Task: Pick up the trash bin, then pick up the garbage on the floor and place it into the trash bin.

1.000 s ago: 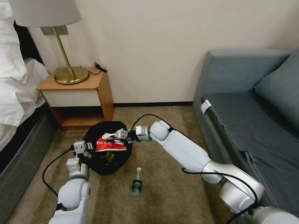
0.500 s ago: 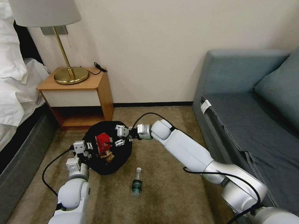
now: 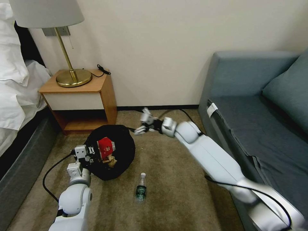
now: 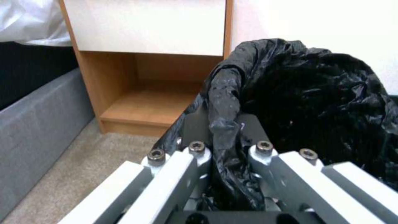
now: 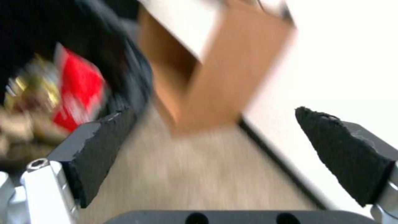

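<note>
The trash bin (image 3: 123, 150), lined with a glossy black bag (image 4: 315, 93), stands upright on the carpet in front of me. My left gripper (image 3: 86, 153) is shut on its rim (image 4: 224, 102). Inside lie the red-and-white packet (image 3: 106, 145) and a tan paper bag (image 3: 111, 160); the red packet (image 5: 79, 90) and a gold wrapper (image 5: 29, 90) also show in the right wrist view. A clear green-labelled bottle (image 3: 141, 187) lies on the carpet just right of the bin. My right gripper (image 3: 143, 122) is open and empty, above the floor beyond the bin, near the wall.
A wooden nightstand (image 3: 80, 99) with a brass lamp (image 3: 65, 54) stands behind the bin. A bed (image 3: 16, 96) runs along the left and a grey-blue sofa (image 3: 256, 106) along the right. Beige carpet (image 3: 179, 199) spreads around the bottle.
My right gripper let go of the red-and-white packet, which dropped into the bin, then pulled back up and to the right toward the wall. The left arm and bin stayed put.
</note>
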